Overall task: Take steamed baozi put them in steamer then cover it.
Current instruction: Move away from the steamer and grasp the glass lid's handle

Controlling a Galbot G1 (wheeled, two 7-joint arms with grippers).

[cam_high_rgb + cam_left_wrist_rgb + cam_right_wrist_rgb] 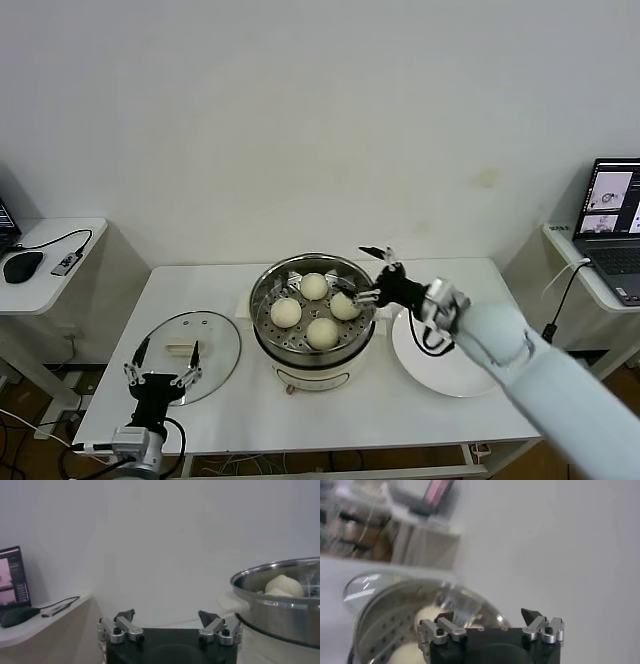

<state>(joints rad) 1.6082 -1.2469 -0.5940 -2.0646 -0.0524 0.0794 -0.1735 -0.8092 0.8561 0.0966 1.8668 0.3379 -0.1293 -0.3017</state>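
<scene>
Nearby, a white plate (440, 370) sits empty right of the steamer (262, 300), which holds four pale buns (322, 332). The right gripper (372, 273) hovers spread at its rim; the left gripper (161, 362), spread wide, waits by the glass lid (222, 345).

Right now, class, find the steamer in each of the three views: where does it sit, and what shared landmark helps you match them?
Head view: the steamer stands mid-table on its pot base, holding four baozi.
Left wrist view: its steel wall fills the side beyond the open left gripper.
Right wrist view: its perforated floor lies behind the open right gripper.
Shared landmark: the baozi inside.
</scene>
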